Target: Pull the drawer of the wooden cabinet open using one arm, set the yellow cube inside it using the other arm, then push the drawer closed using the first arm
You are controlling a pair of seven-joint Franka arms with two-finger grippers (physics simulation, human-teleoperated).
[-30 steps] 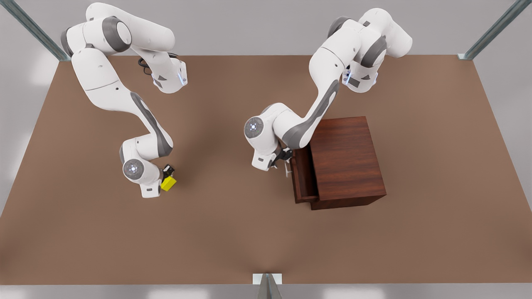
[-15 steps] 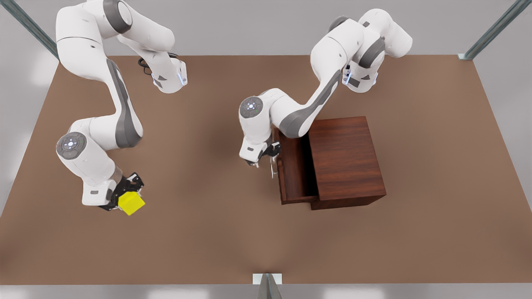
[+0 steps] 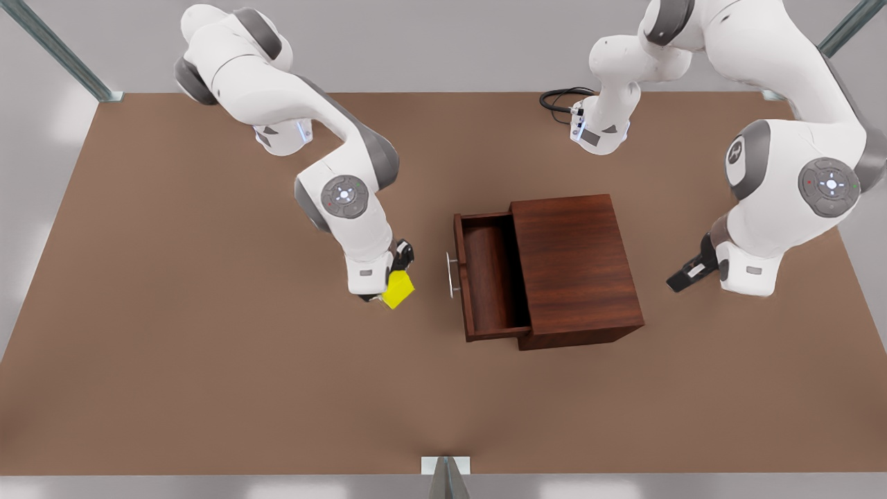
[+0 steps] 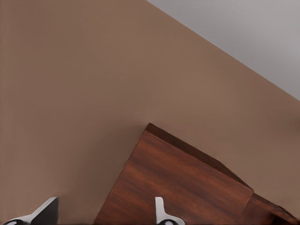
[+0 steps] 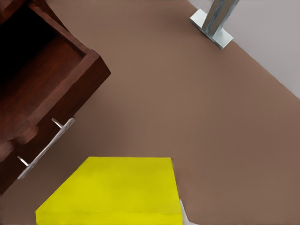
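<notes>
We saw the wooden cabinet and its drawer in dark, smooth-grained reddish wood with a faint sheen, the handle in bright silvery metal, the yellow cube plain and matt, the table flat matt brown, and the arms in glossy white plastic.

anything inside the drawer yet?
No. The drawer stands pulled open and its visible floor is bare; its back part is hidden under the wooden cabinet.
</notes>
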